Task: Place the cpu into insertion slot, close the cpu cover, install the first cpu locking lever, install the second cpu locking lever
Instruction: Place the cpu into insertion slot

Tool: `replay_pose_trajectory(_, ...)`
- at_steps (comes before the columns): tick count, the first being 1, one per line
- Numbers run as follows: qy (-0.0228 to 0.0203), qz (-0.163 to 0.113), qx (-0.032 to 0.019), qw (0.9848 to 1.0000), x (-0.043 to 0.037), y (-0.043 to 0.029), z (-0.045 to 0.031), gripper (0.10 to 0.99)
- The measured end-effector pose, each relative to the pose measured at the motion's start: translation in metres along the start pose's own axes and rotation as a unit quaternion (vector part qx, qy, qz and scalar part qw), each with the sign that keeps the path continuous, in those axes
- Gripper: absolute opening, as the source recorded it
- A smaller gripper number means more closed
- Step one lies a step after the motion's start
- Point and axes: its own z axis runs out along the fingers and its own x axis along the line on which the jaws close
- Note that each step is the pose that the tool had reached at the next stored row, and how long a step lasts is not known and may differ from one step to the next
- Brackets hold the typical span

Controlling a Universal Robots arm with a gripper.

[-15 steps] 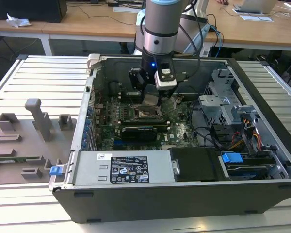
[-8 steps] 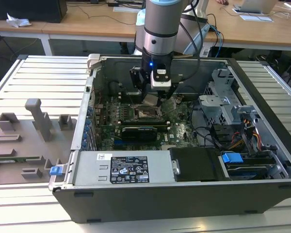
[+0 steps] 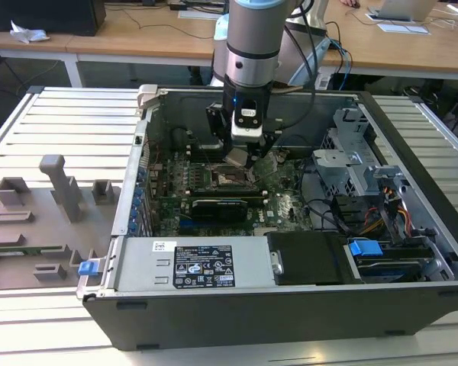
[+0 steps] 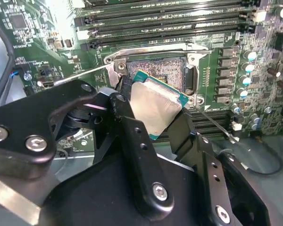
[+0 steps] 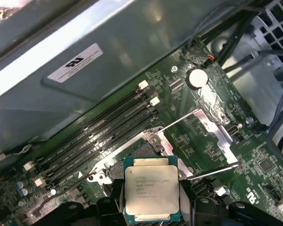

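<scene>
Chip over socket: seat it flat, no sliding

Step in hand, by my read: placing the cpu (image 4: 160, 101) into the insertion slot (image 4: 161, 67). The chip hangs just above the slot's near edge and is not yet seated. In the exterior view it looks tilted rel. to the motherboard (image 3: 282, 206).

To do it well, imo:
- Level the chip so it's parallel w/ the board before it goes down.
- Square its edges to the slot's black rim, w/ corners matched.
- Go straight down. Don't drag it across the pin grid, since the pins likely bend easily.
- Keep clear of the cpu cover (image 5: 214, 127), which stands flipped open beside the slot, and of the thin wire lever (image 5: 212, 172) lying near the chip.

Claw: the gripper (image 4: 153, 113) is clenched on the cpu, jaws apart only by the chip's width. Its black fingers (image 4: 127, 113) press two opposite edges, leaving the metal top bare. It touches nothing else that I can see.
</scene>
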Motion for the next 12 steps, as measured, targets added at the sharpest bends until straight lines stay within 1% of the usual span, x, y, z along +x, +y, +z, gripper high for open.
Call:
replay_pose_trajectory(2,-0.0004,0.018,-0.0003,0.9998,0.0,0.0,0.0001,0.545)
replay_pose_trajectory(6,-0.0008,0.038,-0.0006,0.9993,0.0,0.0,0.0002,0.545)
replay_pose_trajectory(7,-0.001,0.046,-0.0008,0.9989,0.0,0.0,0.0003,0.545)
replay_pose_trajectory(11,-0.0014,0.065,-0.0011,0.9979,0.0,0.0,0.0004,0.545)
replay_pose_trajectory(12,-0.0016,0.073,-0.0013,0.9973,0.0,0.0,0.0004,0.545)
